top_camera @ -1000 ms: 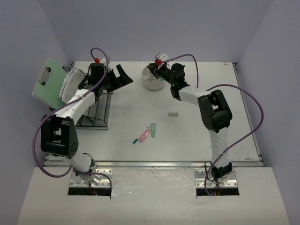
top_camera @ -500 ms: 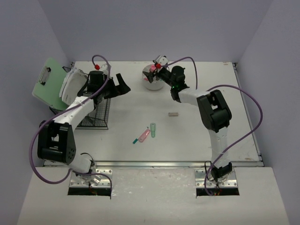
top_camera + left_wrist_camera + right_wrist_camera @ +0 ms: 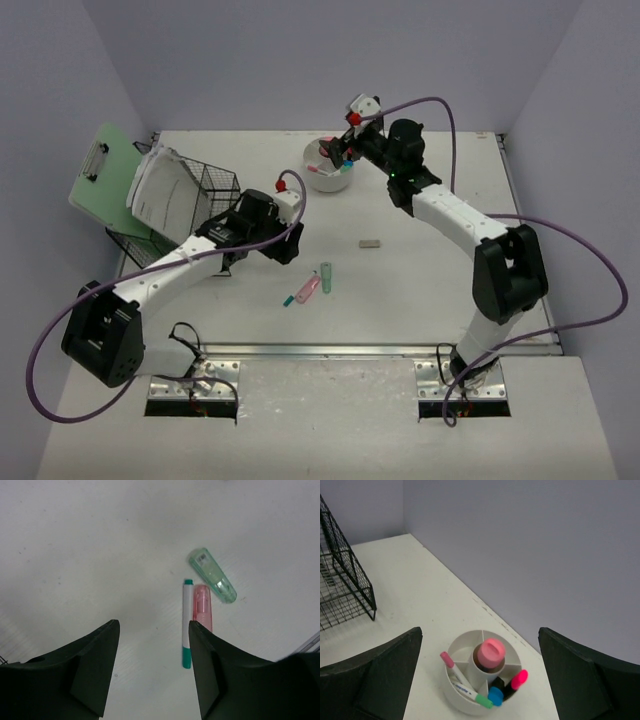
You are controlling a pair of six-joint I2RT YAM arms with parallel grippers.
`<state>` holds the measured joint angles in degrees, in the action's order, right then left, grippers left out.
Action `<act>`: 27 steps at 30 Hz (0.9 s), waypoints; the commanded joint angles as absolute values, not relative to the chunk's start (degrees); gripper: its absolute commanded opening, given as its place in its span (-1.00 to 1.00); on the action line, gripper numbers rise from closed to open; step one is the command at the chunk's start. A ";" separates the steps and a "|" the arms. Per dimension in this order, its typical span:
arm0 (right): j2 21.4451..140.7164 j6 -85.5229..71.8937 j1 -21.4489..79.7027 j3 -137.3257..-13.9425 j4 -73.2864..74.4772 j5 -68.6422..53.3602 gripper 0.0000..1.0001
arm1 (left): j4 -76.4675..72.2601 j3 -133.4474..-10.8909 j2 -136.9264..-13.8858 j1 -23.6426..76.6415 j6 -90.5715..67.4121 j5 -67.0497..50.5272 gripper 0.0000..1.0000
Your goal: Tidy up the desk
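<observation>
On the off-white desk (image 3: 430,290) lie a white pen with green ends (image 3: 187,625), a pink tube (image 3: 203,607) and a clear green dispenser (image 3: 212,575), close together. My left gripper (image 3: 154,625) hovers open just left of the pen, nothing between its fingers; in the top view this left gripper (image 3: 285,248) is up-left of the pink tube (image 3: 308,290). My right gripper (image 3: 480,630) hangs wide open and empty above the round white organizer (image 3: 455,695), which holds markers and a pink-capped item in its centre.
A black wire basket (image 3: 205,195) with papers (image 3: 160,190) and a green clipboard (image 3: 100,175) stand at the back left. A small grey block (image 3: 370,242) lies mid-desk. Lavender walls enclose the desk; the organizer (image 3: 325,180) sits near the back wall.
My left arm swung from the wire basket down toward the pen group, its jaws narrowing. My right gripper opened and lifted away from the organizer.
</observation>
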<state>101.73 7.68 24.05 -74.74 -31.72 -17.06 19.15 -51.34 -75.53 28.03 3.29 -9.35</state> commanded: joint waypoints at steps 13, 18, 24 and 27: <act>81.14 20.14 21.87 -58.78 -1.09 -5.21 0.97 | 31.85 -50.64 -84.48 40.17 13.25 -7.92 -0.17; 80.55 19.07 20.66 -58.85 -0.30 -5.80 0.97 | 33.46 -50.94 -86.57 41.91 13.84 -6.65 -0.17; 80.07 20.30 20.57 -59.68 -0.18 -5.72 0.97 | 32.96 -50.89 -90.27 43.68 13.00 -4.13 -0.22; 79.63 20.53 20.48 -60.48 0.58 -6.08 0.97 | 31.97 -51.37 -92.79 43.77 11.94 -3.00 -0.27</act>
